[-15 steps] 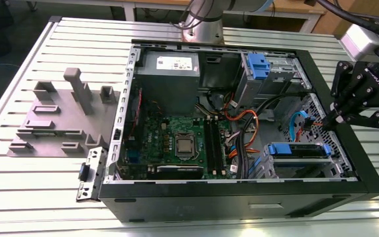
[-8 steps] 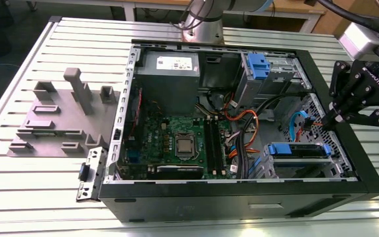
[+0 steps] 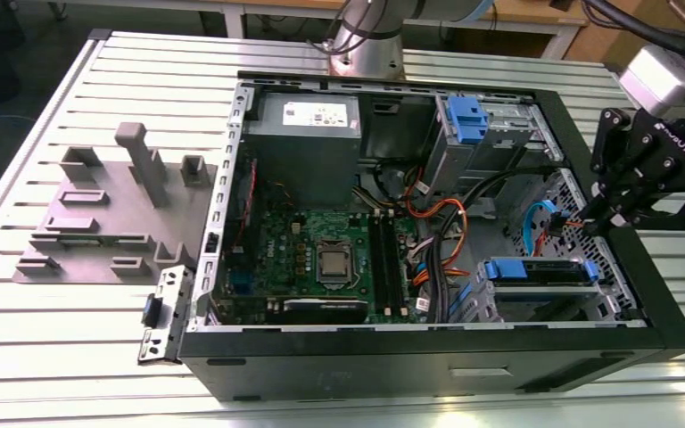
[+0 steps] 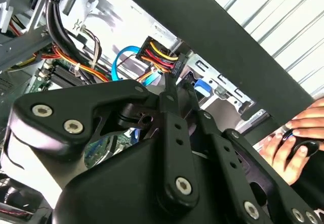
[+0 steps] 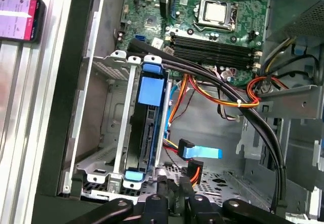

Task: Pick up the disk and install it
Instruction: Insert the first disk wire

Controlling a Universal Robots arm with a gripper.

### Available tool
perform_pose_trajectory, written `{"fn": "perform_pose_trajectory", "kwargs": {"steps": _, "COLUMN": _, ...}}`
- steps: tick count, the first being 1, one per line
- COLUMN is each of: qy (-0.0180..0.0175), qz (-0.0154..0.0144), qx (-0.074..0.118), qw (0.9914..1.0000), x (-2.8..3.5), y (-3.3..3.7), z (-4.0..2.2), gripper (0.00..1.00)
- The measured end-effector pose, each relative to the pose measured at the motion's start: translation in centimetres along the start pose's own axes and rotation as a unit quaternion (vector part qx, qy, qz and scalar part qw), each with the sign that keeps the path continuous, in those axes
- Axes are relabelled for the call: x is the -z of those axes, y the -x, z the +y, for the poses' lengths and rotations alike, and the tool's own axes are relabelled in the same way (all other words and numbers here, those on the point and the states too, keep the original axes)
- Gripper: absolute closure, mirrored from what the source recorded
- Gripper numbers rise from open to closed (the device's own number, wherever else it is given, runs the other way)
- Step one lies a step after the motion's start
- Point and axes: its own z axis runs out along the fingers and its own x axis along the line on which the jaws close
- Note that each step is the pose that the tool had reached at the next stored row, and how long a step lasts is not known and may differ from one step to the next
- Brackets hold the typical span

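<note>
Disk [image 5: 145, 133]: found already in the drive cage [image 5: 117, 133], details below.

Started at the gripper [image 4: 169, 85]. Saw the fingers [image 4: 177, 133] drawn narrow, tips slightly apart, nothing visibly clamped. Placed the tip just beside a black power connector [image 4: 163, 58] with red and yellow wires; could not tell whether touching. Noted a blue flat data cable [image 5: 205, 153] with its plug loose near the same spot, close to the gripper [image 5: 174, 192] in the first wrist view.

In the exterior view, logged the gripper [image 3: 583, 223] reaching in over the case wall [image 3: 664, 294] on the exterior view's right, above the cage end of the computer case.

Moving outward: saw the disk edge-on between the cage's metal rails, blue carrier frame at both ends, and in the exterior view as a blue-framed block [image 3: 539, 270] in the near corner on that view's right. Judged it seated or nearly so; could not confirm that the carrier tabs had latched.

Beyond that: motherboard [image 3: 318, 250] mid-case, grey power supply box [image 3: 307, 125] at the far side, grey fixture plate [image 3: 104, 214] on the table to the exterior view's left. Also noted a person's hand [image 4: 291, 145] outside the case in the second wrist view.

Judgement on doing this step well: keep the narrow tip off the wire bundle, press squarely along the rails and not across them, and check both carrier ends sit flush with the cage. Rated snagged wiring the main risk.
</note>
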Motion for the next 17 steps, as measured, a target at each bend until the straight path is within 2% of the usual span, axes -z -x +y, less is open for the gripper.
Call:
{"fn": "perform_pose_trajectory", "kwargs": {"steps": 3, "qy": 0.0, "qz": 0.0001, "qx": 0.002, "qw": 1.0, "x": -0.07, "y": 0.04, "z": -0.26, "gripper": 0.75}}
{"fn": "perform_pose_trajectory", "kwargs": {"steps": 4, "qy": 0.0, "qz": 0.0, "qx": 0.002, "qw": 1.0, "x": -0.1, "y": 0.08, "z": -0.34, "gripper": 0.69}}
{"fn": "perform_pose_trajectory", "kwargs": {"steps": 5, "qy": 0.0, "qz": 0.0, "qx": 0.002, "qw": 1.0, "x": -0.13, "y": 0.12, "z": -0.41, "gripper": 0.69}}
{"fn": "perform_pose_trajectory", "kwargs": {"steps": 6, "qy": 0.0, "qz": 0.0001, "qx": 0.003, "qw": 1.0, "x": -0.17, "y": 0.17, "z": -0.49, "gripper": 0.63}}
{"fn": "perform_pose_trajectory", "kwargs": {"steps": 17, "qy": 0.0001, "qz": 0.0013, "qx": 0.012, "qw": 0.99993, "x": -1.0, "y": 0.46, "z": -0.73, "gripper": 0.64}}
